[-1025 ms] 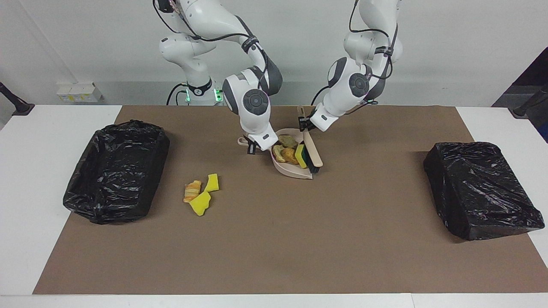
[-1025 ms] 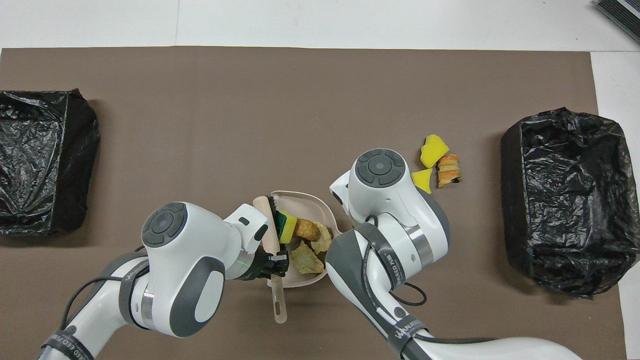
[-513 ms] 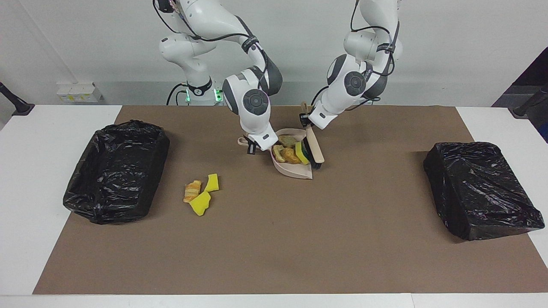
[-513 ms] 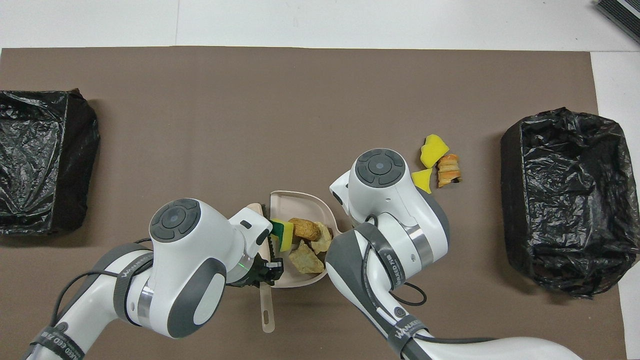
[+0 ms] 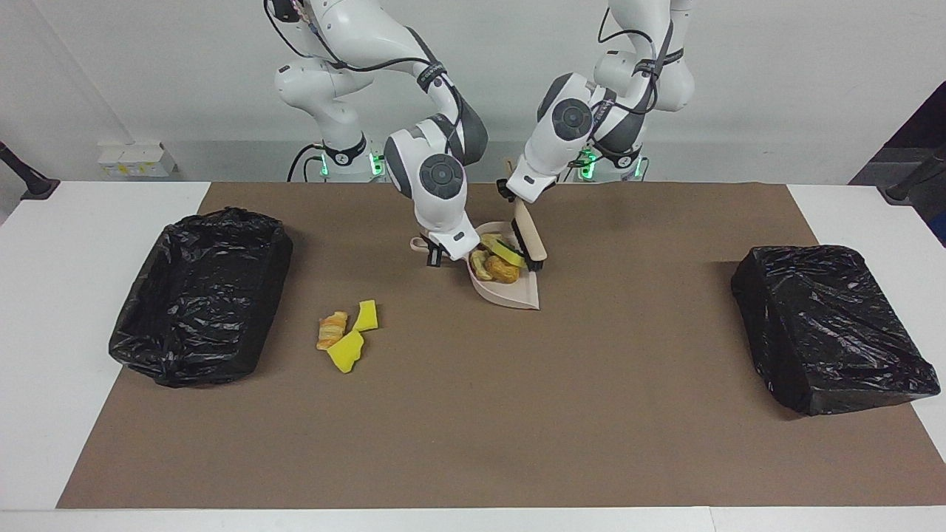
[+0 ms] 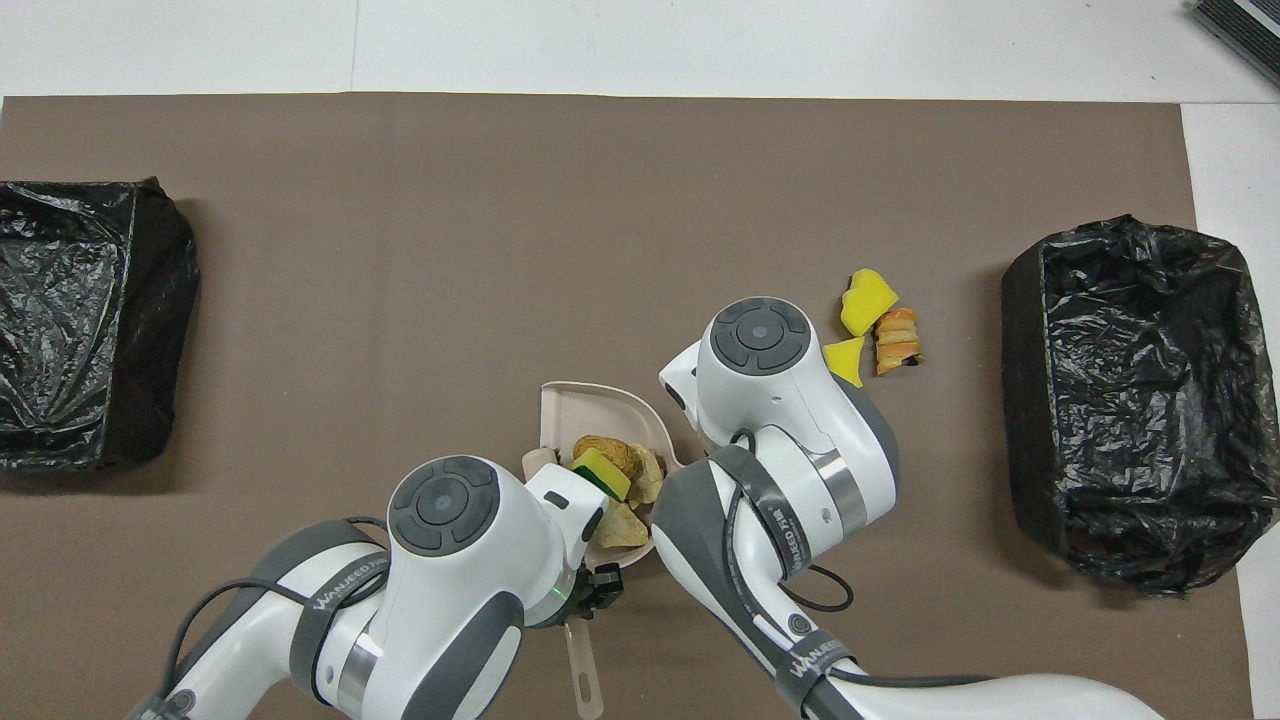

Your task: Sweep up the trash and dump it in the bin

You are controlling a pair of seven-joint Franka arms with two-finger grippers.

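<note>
Left gripper (image 5: 510, 193) grips 1 brush (image 5: 529, 236); right gripper (image 5: 434, 256) grips 1 dustpan (image 5: 510, 294) holding seemingly 4 scraps (image 5: 499, 260).

White table under a brown mat, set against a plain pale wall

A white table (image 5: 44, 347) is covered over most of its top by a brown mat (image 5: 473, 414), with bare white strips left at both ends and along the mat's edges. A plain pale wall (image 5: 776, 74) is seen rising directly above the table's edge, evenly lit, with soft shadows cast on the mat. A small white socket box (image 5: 137, 159) is mounted low on the wall, just above the table. Dark objects are cut off at the table's corners and cannot be identified.
</note>
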